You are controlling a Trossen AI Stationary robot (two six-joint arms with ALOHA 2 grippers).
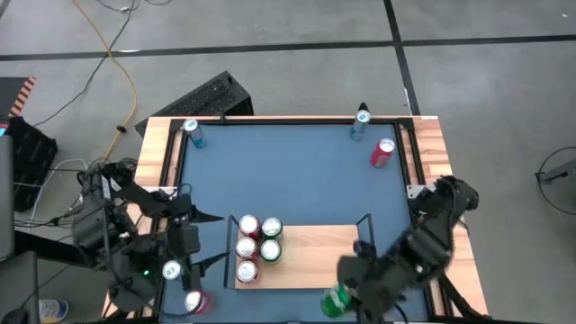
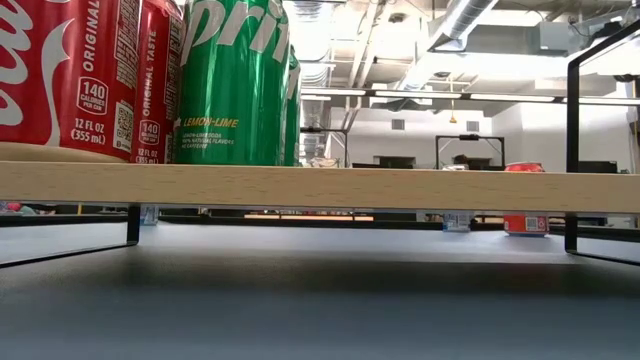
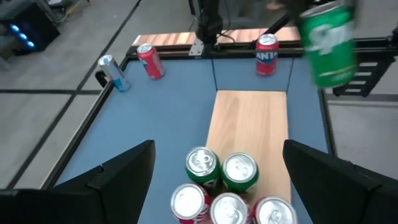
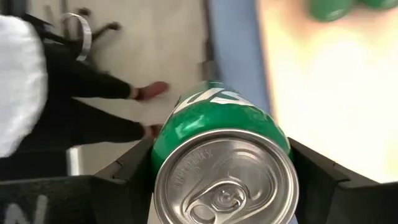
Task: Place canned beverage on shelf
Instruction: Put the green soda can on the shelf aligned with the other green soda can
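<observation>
Right gripper pinching green can at worktop's near edge beside the shelf, five cans clustered at shelf's left end, left gripper spread above them, three loose cans along far edge

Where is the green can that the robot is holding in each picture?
High view: the green soda can in the right gripper, near table edge, beside the light-wood shelf board.
Low view: not in it.
Left wrist view: upper right, held in the air.
Right wrist view: centre, between dark fingers.
Shared landmark: the shelf board.
</observation>
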